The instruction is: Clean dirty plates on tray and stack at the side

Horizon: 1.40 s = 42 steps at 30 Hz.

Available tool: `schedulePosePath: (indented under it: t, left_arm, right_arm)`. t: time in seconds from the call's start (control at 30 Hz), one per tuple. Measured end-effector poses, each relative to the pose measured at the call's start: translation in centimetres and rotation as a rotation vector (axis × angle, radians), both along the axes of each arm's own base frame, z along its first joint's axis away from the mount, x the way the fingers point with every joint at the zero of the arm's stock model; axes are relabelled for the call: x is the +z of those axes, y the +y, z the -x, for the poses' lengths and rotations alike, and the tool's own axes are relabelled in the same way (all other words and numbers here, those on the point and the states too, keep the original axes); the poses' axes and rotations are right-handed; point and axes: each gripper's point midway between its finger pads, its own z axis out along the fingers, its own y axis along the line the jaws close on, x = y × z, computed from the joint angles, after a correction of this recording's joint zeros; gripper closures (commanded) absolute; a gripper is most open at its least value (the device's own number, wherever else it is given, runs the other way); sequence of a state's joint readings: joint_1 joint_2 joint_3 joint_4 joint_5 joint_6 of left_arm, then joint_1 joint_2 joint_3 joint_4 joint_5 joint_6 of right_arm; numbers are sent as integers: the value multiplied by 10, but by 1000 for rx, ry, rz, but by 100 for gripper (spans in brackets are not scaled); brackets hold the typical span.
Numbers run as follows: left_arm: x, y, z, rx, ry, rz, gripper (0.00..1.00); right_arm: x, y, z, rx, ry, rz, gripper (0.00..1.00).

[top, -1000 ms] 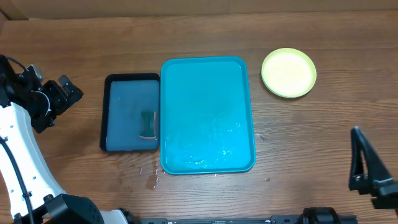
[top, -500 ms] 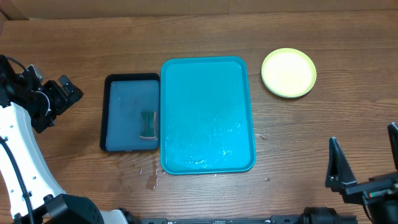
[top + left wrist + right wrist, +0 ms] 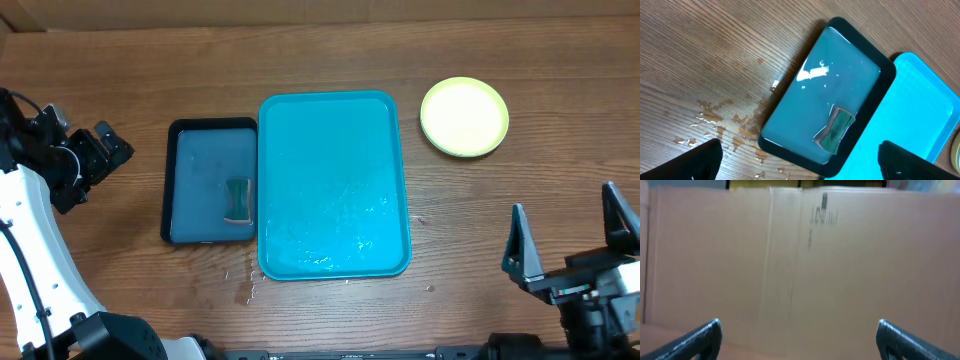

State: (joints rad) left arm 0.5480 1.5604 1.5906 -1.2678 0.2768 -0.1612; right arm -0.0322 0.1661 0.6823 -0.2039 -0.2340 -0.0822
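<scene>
Wooden table (image 3: pixel 500 220), glossy wet teal tray (image 3: pixel 334 185), pale yellow lime-rimmed plate (image 3: pixel 464 117)

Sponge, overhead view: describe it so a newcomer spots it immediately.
Left of the big teal tray sits a smaller dark tray. Near its lower right corner lies the sponge, small, green, the only object inside.

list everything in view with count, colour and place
teal tray: one, bright teal, wet, table centre
dark tray: one, navy-black, beside the teal tray's left side, water inside
sponge: one, green, in the dark tray
plate: one showing, pale yellow, lime rim, far side, right
water drops: several, clear, before the trays
table: one, brown wood
left end effector: one, black, open, far left
right end effector: one, black, open, near right
</scene>
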Motion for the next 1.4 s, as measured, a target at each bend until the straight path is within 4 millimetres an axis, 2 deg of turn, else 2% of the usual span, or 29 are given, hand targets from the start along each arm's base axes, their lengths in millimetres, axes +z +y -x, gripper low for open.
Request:
schedulePosePath:
  t: [0.23, 0.43, 0.63, 0.7, 0.77, 0.93, 1.0, 1.23, 1.4]
  left_arm:
    - [0, 0, 0, 0, 0, 0, 0]
    - [0, 0, 0, 0, 0, 0, 0]
    - [0, 0, 0, 0, 0, 0, 0]
    - [0, 0, 0, 0, 0, 0, 0]
    - [0, 0, 0, 0, 0, 0, 0]
    - [0, 0, 0, 0, 0, 0, 0]
    - [0, 0, 0, 0, 0, 0, 0]
    - [0, 0, 0, 0, 0, 0, 0]
    - [0, 0, 0, 0, 0, 0, 0]
  right_arm:
    - [-27, 1, -3, 4, -123, 7, 0]
    - [-59, 2, -18, 13, -194, 13, 0]
    - [-117, 3, -43, 23, -98, 13, 0]
    - [-126, 3, -47, 22, -70, 12, 0]
    - [-128, 2, -48, 22, -64, 12, 0]
    - [-101, 3, -34, 22, -191, 17, 0]
    - [-97, 3, -31, 22, -212, 18, 0]
    - [-97, 2, -33, 18, -188, 15, 0]
    - [-121, -11, -49, -20, -46, -94, 0]
